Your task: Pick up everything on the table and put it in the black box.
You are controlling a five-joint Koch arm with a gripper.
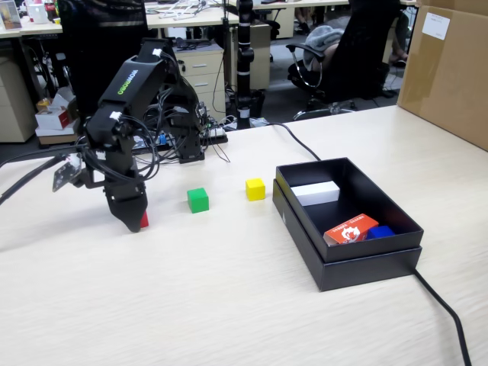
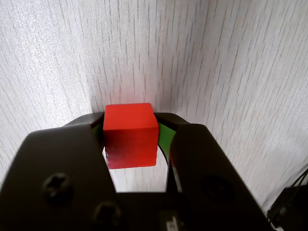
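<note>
The tabletop point(image 1: 229, 305) is a wide light-beige surface with fine wood grain, matte and pale; in the wrist view it shows as grey-white streaked laminate point(image 2: 231, 57). At the right edge of the fixed view a big brown cardboard carton point(image 1: 450, 72) stands on it, plain-sided with a white label near its top. Office chairs, desks and drawer units crowd the background beyond the tabletop's far edge.

The black arm point(image 1: 141, 99) leans down at the left, wires looping around its base. The black box point(image 1: 347, 221) sits right of centre, shallow, rectangular and matte, nested in a slightly larger lid. A black cable point(image 1: 446, 313) runs past its near right corner. Inside lie a white rectangular block point(image 1: 316, 192), an orange-red printed packet point(image 1: 351, 229) and a small blue piece point(image 1: 380, 232) beside the packet.

The claw point(image 1: 134, 217) points down at the tabletop, its jaws closed around the red cube point(image 2: 131, 134), which fills the gap between them; one jaw carries a green strip. The cube is plain, sharp-edged and glossy red.

The green cube point(image 1: 197, 200) and yellow cube point(image 1: 255, 189) rest on open tabletop between claw and box, apart from each other, with nothing between them and the box.
</note>
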